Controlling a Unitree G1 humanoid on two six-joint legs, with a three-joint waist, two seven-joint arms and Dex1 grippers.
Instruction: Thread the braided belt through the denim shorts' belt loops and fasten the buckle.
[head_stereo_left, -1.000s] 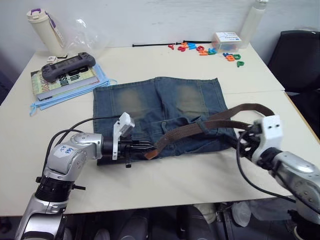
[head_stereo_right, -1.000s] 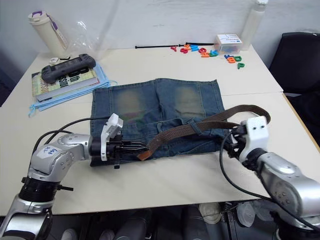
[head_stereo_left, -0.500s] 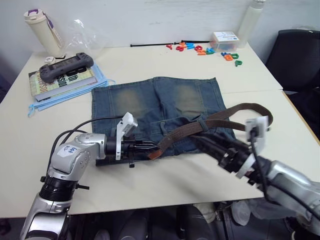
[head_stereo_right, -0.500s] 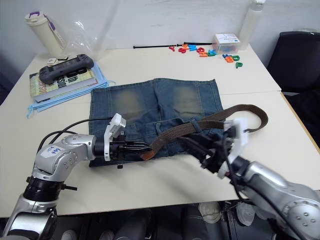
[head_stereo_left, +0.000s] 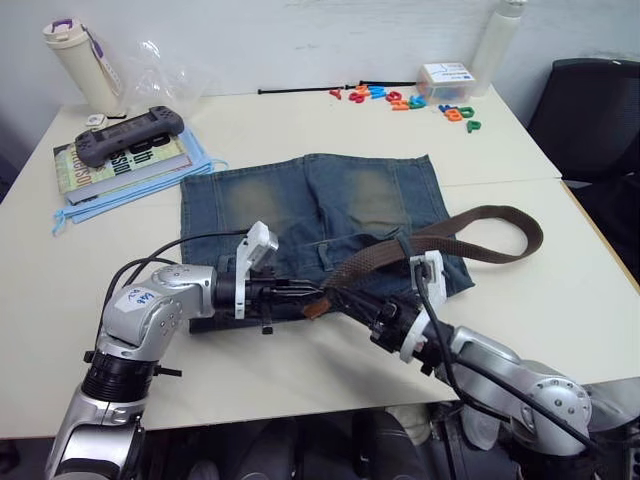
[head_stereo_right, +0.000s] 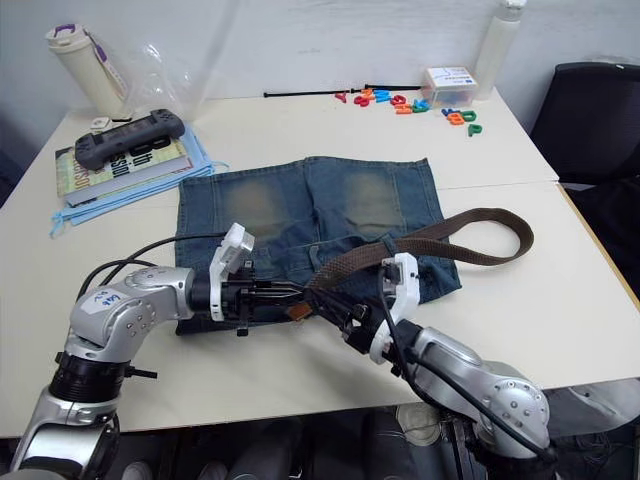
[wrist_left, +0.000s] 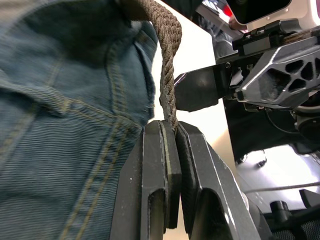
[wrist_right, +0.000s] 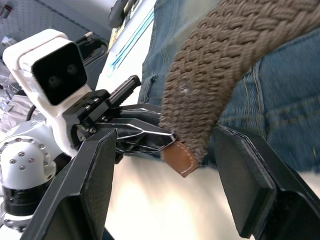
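The left gripper (head_stereo_left: 307, 296) is pinching the belt (head_stereo_left: 470, 232) near its tan end, over the shorts (head_stereo_left: 300, 205). The right gripper (head_stereo_right: 335, 309) is holding its fingers apart, with the belt passing between them.

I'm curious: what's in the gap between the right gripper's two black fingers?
The braided belt, near its tan tip, lies between the right gripper's open fingers, as the right wrist view shows. The left gripper pinches that end.

Head stereo pair looking forward and down over the table (head_stereo_left: 300, 370), both wrist cameras close along their fingers, facing each other, sharing the braided belt (wrist_right: 210, 95) end and denim shorts (wrist_left: 60, 125).
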